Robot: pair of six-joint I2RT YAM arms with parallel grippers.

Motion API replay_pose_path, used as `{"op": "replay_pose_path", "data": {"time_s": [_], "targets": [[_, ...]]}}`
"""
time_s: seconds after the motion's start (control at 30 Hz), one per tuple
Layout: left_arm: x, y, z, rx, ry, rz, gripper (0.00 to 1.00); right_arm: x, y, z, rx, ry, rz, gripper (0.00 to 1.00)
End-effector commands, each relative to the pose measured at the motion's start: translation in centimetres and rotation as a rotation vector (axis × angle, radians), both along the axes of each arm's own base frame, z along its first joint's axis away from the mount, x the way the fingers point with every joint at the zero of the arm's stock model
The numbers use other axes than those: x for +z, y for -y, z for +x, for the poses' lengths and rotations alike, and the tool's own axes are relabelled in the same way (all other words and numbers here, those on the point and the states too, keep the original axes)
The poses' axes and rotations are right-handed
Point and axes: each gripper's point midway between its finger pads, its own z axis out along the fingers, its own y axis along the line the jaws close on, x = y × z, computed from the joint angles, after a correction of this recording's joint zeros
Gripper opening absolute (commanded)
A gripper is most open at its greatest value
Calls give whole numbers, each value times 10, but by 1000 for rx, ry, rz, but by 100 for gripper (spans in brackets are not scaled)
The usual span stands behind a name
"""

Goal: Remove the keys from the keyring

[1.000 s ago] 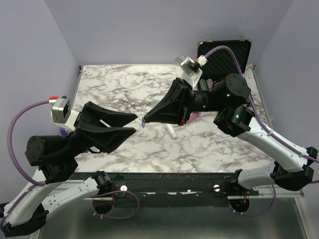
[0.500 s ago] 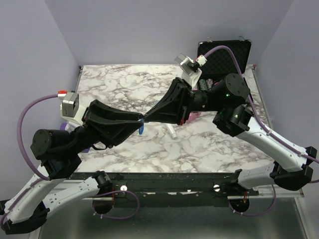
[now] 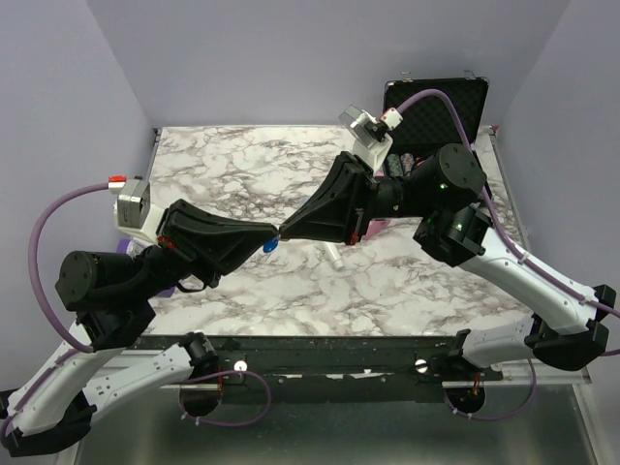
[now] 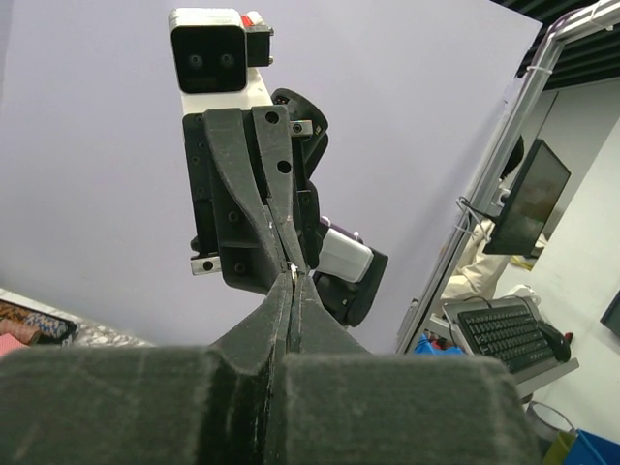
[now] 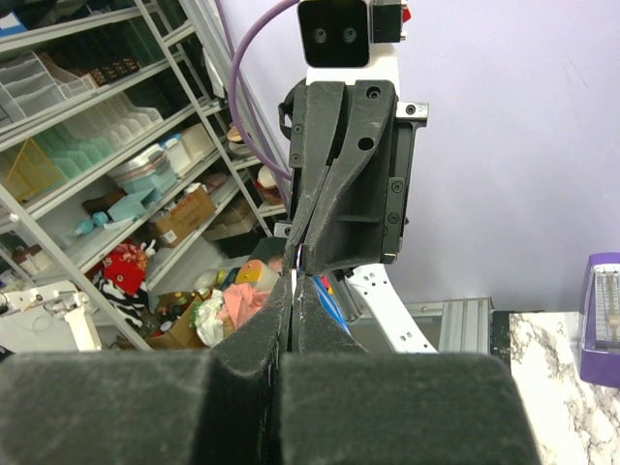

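Both jaws: closed, pressed tip to tip above the table (image 3: 223,160).
Left gripper (image 3: 270,232): is met by the right gripper (image 3: 285,232) head-on.
Key (image 3: 269,247): blue head is hung just beneath the meeting tips; which jaws pinch it cannot be told.
Keyring: too small to be made out.
Case (image 3: 441,107): opened, far right.

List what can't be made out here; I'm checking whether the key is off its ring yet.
Keyring: too small in the top view; in the wrist views the shut left pincer and right pincer cover it.
Key: only its blue head shows, below where the pincers meet; their tips hide the blade.
Which pincer grips what: cannot tell in any view.
White object, top view: mostly covered by the right pincer.
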Motion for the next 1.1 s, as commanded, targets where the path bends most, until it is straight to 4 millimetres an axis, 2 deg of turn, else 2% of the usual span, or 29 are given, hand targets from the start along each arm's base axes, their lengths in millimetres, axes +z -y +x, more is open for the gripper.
{"op": "replay_pose_path", "data": {"time_s": [0.0,0.23,0.6,0.7,1.07], "targets": [[3,0,-6,-16,17,20,0,2,0,1,-5,8,14,1],[-12,8,1,3,0,153,0,-7,-1,3,-17,7,-27,1],[-39,17,-5,-40,65,441,0,-24,-3,9,-52,5,-100,1],[-49,21,-7,-72,67,513,0,-37,-5,11,-58,-14,-149,1],[-79,27,-10,-142,49,662,0,-61,-4,13,-76,-33,-232,1]]}}
